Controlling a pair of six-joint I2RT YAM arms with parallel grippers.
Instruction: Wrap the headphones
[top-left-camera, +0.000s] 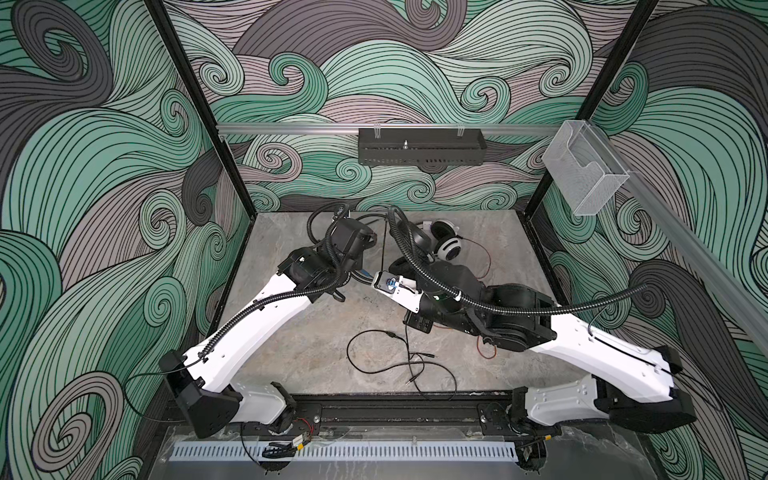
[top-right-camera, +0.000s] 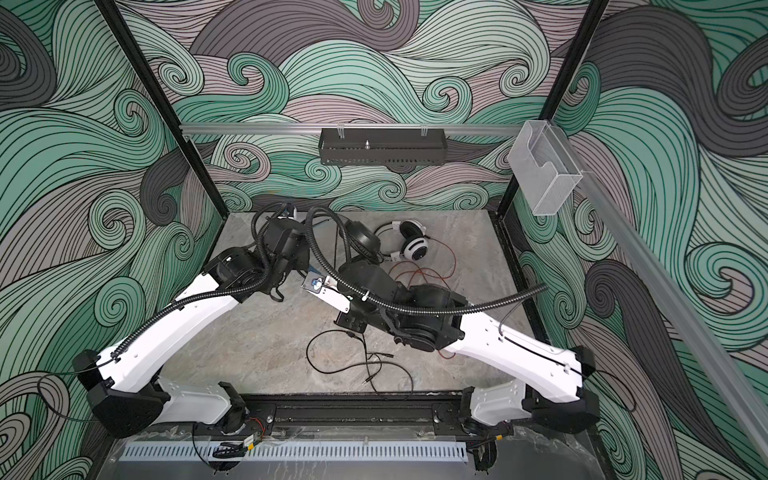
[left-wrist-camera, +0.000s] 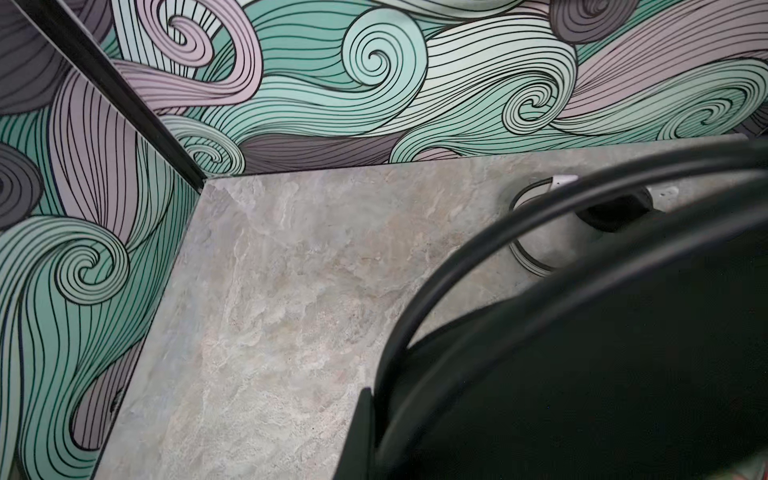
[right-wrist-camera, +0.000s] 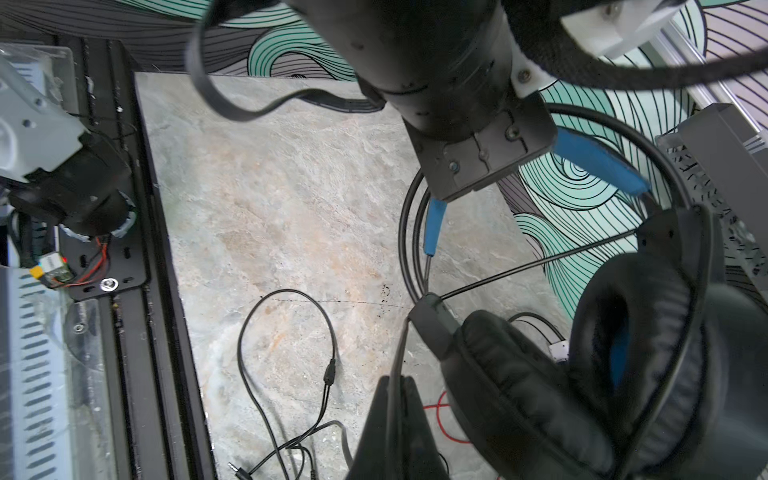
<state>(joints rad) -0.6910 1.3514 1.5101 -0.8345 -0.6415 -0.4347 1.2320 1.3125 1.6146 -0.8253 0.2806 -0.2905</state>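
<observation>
Left jaws closed on black headset (right-wrist-camera: 519, 395), right jaws pinching black cable (right-wrist-camera: 401, 349)

White arm links (top-left-camera: 249, 328), black joints (top-left-camera: 515, 303), corrugated conduit (top-left-camera: 582, 306).

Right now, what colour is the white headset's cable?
Red; the cable shows best in a top view.

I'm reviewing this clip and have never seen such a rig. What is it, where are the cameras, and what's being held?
These are two robot arms, each ending in a two-finger gripper. The two wide pictures look down from overhead; the other two come from cameras on the wrists. The left gripper is shut on the blue-lined headband of the black headset. The right gripper pinches that headset's black cable, whose loose end loops across the stone-look table. A white-and-black headset lies at the back, apart from both grippers.
</observation>
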